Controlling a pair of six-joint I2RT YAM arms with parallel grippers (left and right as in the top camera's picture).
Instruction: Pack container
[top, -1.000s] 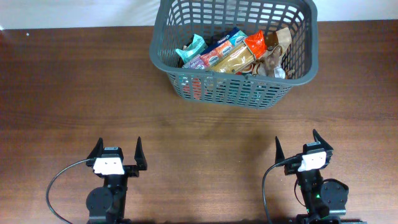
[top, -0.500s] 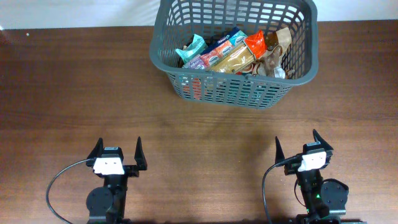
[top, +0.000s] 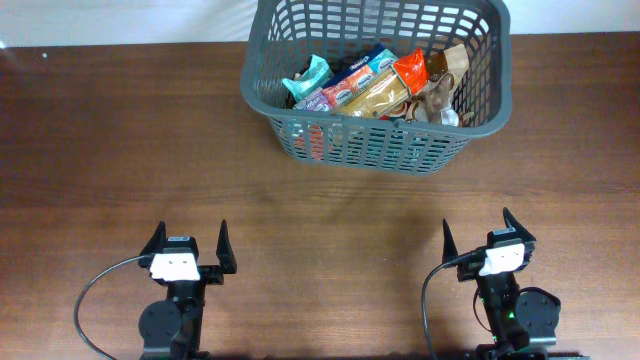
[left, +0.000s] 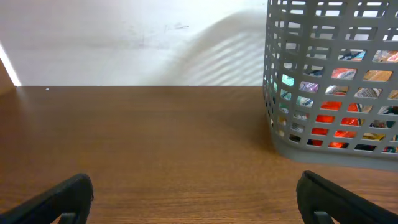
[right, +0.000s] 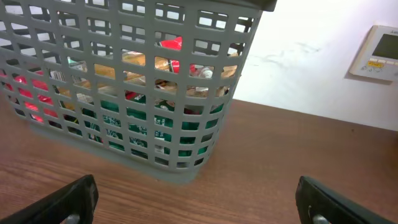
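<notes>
The container (top: 258, 60) is a dark grey lattice basket at the far middle-right of the table. It holds several snack packets (top: 375, 88). It shows at the right of the left wrist view (left: 280, 143) and at the upper left of the right wrist view (right: 242, 37). My left gripper (top: 190, 245) is open and empty at the near left, far from the basket; its fingers show in the left wrist view (left: 199, 196). My right gripper (top: 481, 236) is open and empty at the near right; its fingers show in the right wrist view (right: 199, 196).
The brown wooden table (top: 120, 150) ends at a white wall behind the basket. A white wall panel with small buttons (right: 379, 53) hangs at the far right in the right wrist view.
</notes>
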